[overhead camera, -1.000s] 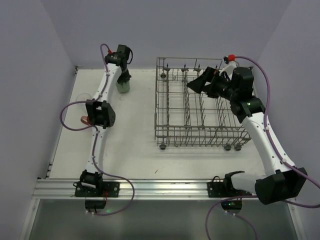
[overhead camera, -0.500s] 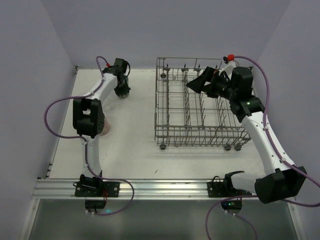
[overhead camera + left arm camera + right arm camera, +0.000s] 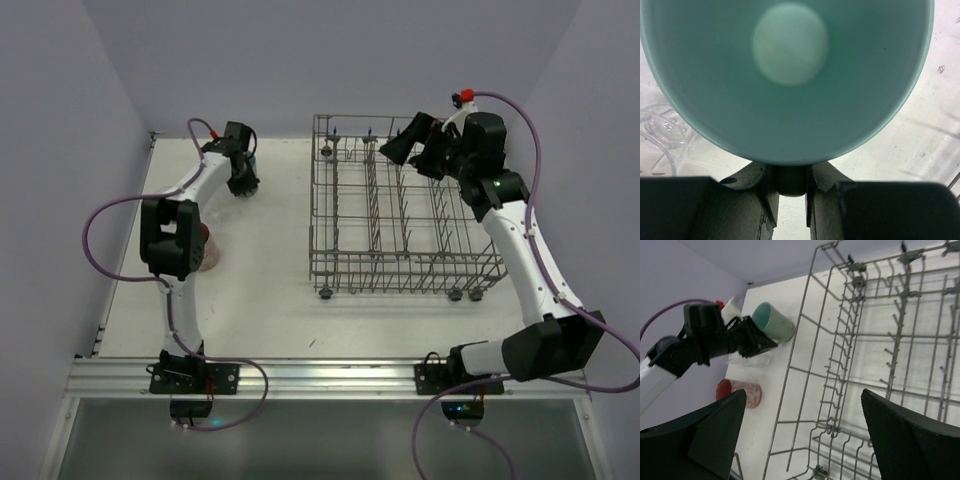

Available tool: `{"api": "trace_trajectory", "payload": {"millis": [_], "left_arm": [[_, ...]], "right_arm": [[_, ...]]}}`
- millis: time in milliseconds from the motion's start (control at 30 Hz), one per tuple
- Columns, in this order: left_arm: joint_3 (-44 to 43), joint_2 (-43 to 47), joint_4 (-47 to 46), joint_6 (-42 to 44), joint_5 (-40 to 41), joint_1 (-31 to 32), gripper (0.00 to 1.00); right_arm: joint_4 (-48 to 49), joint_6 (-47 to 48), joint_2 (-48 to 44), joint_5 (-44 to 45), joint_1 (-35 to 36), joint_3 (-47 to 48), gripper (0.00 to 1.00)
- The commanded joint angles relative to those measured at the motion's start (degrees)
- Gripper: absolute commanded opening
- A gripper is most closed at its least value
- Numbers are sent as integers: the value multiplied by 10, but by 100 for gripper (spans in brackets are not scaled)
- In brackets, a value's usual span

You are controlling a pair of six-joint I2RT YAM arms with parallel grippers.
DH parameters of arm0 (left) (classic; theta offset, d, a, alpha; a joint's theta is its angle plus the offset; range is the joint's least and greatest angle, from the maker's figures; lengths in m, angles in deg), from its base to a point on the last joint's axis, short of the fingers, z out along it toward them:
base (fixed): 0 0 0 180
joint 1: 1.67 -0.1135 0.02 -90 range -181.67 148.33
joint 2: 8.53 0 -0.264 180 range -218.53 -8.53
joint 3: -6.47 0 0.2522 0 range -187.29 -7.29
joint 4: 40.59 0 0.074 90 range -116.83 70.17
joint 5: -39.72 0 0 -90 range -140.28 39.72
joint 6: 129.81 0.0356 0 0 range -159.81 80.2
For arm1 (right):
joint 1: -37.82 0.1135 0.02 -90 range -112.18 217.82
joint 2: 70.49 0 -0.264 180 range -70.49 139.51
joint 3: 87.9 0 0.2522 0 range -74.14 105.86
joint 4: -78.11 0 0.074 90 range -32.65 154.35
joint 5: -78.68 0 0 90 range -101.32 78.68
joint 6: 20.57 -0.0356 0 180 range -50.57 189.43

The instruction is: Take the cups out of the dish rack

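Note:
My left gripper (image 3: pixel 241 172) is shut on the handle of the mint-green mug (image 3: pixel 790 75), which fills the left wrist view. In the right wrist view the mug (image 3: pixel 773 323) is upright low over the table, left of the dish rack (image 3: pixel 400 215). Clear glass tumblers (image 3: pixel 747 360) stand beside it; one shows in the left wrist view (image 3: pixel 662 135). The pink-red cup (image 3: pixel 740 393) stands upright nearer the front, partly hidden in the top view (image 3: pixel 207 250). My right gripper (image 3: pixel 408 140) is open and empty above the rack's far side. No cup shows in the rack (image 3: pixel 875 355).
The left arm's elbow (image 3: pixel 172 240) hangs over the pink-red cup. Purple cables loop beside both arms. Walls close in the table at the back and both sides. The rack stands on small wheels (image 3: pixel 325 292) at the right half of the table.
My right gripper has lifted and moved toward the rack's far edge. My left arm's elbow has swung left and forward; the mug stays in the gripper, still upright.

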Motion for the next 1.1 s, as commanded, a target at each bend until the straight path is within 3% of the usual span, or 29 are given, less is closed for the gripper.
{"api": "trace_trajectory", "payload": {"millis": [0, 200, 400, 533, 900, 1067], "left_arm": [[20, 33, -5, 0, -38, -3, 24], [26, 44, -15, 5, -54, -3, 44], [52, 58, -48, -2, -80, -4, 53], [57, 69, -53, -7, -85, -3, 54], [58, 158, -55, -1, -69, -2, 55], [54, 182, -55, 3, -64, 4, 55]], "right_arm": [[-39, 8, 28, 72, -32, 55, 99], [-156, -20, 137, 203, -78, 171, 99], [-279, -6, 287, 318, -84, 367, 99], [-340, -6, 361, 398, -85, 471, 99], [-404, -59, 441, 510, -92, 493, 99], [-417, -75, 486, 507, -99, 526, 95]]}}
